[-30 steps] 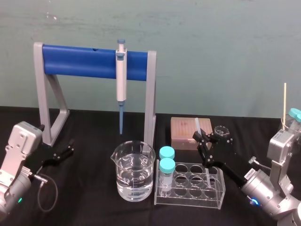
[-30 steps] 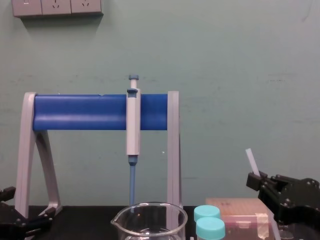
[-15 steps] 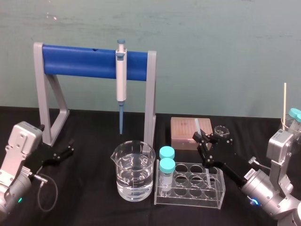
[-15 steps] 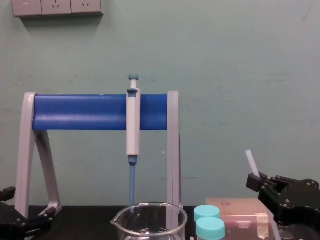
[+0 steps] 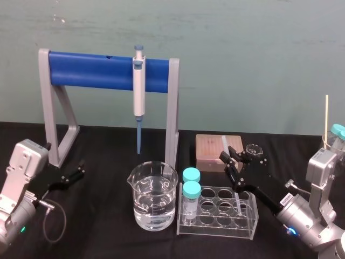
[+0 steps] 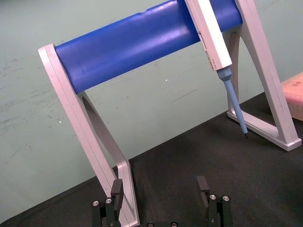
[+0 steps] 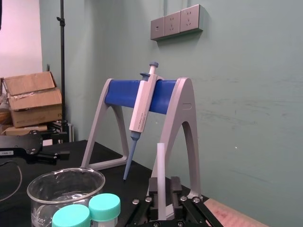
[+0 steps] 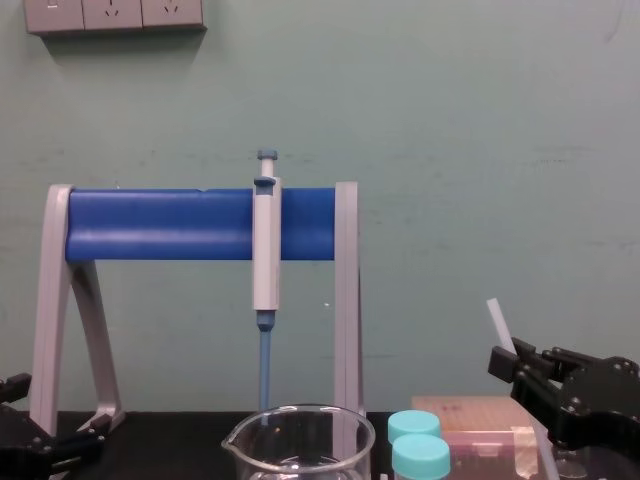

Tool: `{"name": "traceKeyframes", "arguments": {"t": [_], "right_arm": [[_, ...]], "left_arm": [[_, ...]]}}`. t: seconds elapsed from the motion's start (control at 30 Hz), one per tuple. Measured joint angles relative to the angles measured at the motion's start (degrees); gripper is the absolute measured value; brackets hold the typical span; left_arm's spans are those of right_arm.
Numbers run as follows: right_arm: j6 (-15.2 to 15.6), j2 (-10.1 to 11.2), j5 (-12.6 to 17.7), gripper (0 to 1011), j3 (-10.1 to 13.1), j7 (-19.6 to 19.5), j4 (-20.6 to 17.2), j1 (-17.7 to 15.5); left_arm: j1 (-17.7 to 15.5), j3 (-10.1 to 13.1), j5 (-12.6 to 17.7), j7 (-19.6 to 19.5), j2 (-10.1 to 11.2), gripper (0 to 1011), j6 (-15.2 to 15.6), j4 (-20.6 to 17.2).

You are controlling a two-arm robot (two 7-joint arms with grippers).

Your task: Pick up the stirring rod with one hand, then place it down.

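The right hand [image 5: 230, 160] is on the right of the scene, above the far right part of the clear rack [image 5: 215, 229], starting to open around the stirring rod [image 5: 225, 144]; the rod stands nearly upright, its top leaning a little to the left; the upper part rises free above the hand, the middle is hidden between the black fingers, and a pale length shows again lower down among the rack's far right wells; whether its lower end touches the bottom of the rack cannot be told through the clear plastic. In the chest view the bottom edge cuts off the rod below the hand.

Two capped tubes [image 5: 191, 190] stand at the rack's left end; a beaker [image 5: 153, 205] with clear liquid sits just to the left of the rack; a pink box [image 5: 210, 151] lies beyond the rack, partly covered by the hand. The pipette [image 5: 139, 94] hangs on the blue-barred stand [image 5: 91, 70] at the far side.

The left hand [image 5: 75, 174] rests low at the near left over the black surface [image 5: 102, 216], released, its fingers [image 6: 202, 185] apart and holding nothing, near the stand's left foot.
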Motion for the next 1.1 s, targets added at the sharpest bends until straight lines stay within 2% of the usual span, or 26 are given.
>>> {"name": "traceKeyframes", "arguments": {"t": [0.77,0.93,1.1], "right_arm": [[-0.1,0.0,0.0,883,0.0,0.0,0.0,0.0],[-0.1,0.0,0.0,992,0.0,0.0,0.0,0.0],[0.3,0.1,0.1,1002,0.0,0.0,-0.7,-0.3]], "left_arm": [[0.0,0.0,0.0,0.0,0.0,1000,0.0,0.0],[0.0,0.0,0.0,0.0,0.0,1000,0.0,0.0],[0.0,0.0,0.0,0.0,0.0,1000,0.0,0.0]]}}
